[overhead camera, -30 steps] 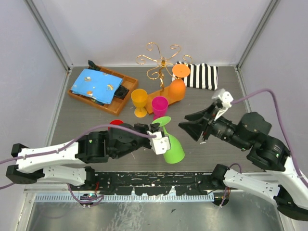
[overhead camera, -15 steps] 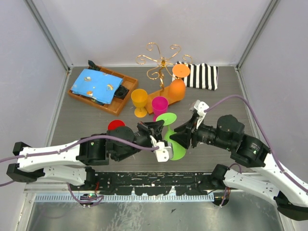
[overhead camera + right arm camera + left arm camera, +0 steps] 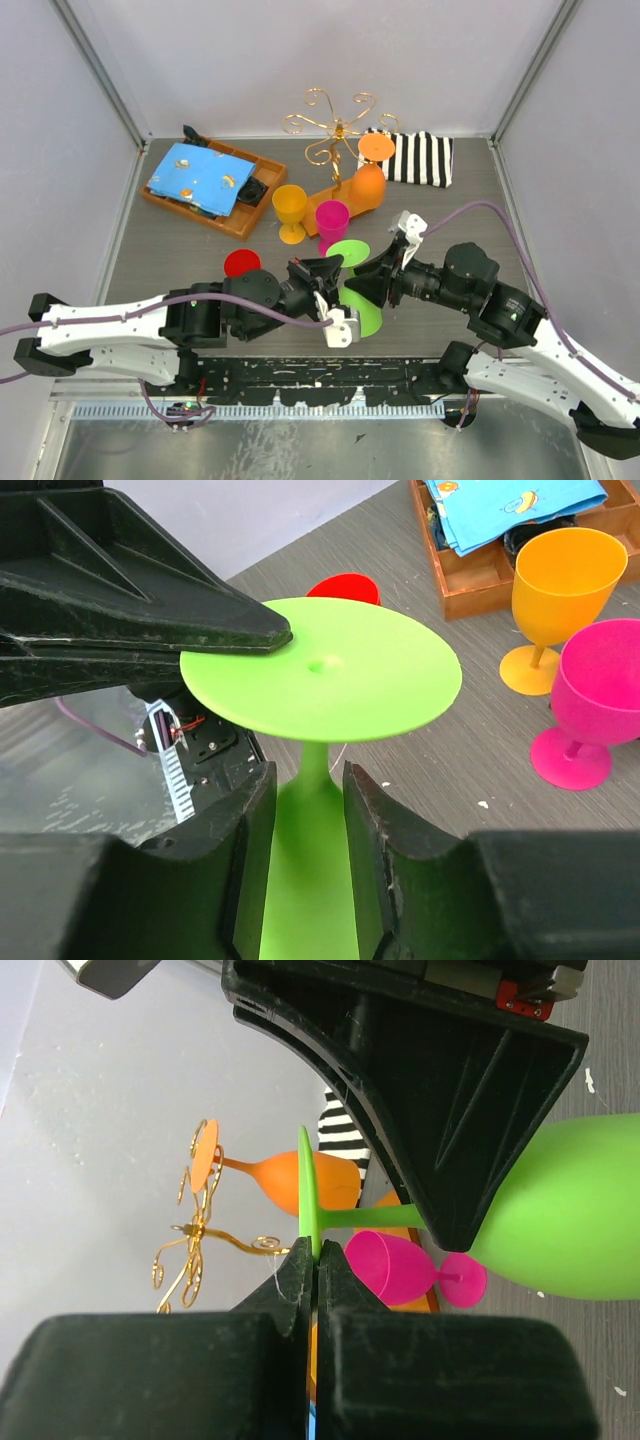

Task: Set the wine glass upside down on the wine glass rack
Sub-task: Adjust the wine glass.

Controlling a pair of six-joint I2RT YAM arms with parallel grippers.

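A green wine glass (image 3: 362,312) is held upside down above the table's front middle, foot disc (image 3: 320,680) on top. My left gripper (image 3: 314,1250) is shut on the rim of that foot (image 3: 306,1190). From the right, my right gripper (image 3: 308,775) straddles the thin stem just under the foot. Its fingers (image 3: 385,810) stand a little apart from the stem, with narrow gaps showing. The wine glass rack (image 3: 335,125), gold wire on an orange-brown base, stands at the back middle. An orange glass (image 3: 368,185) hangs upside down on it.
A yellow-orange glass (image 3: 290,210) and a pink glass (image 3: 332,220) stand upright between the green glass and the rack. A red glass stands left of them. A wooden tray with blue cloth (image 3: 210,185) sits back left, a striped cloth (image 3: 420,158) back right.
My right gripper has swung left from the table's right side to the green glass and narrowed around its stem. My left gripper has kept its hold on the foot, shifting slightly.
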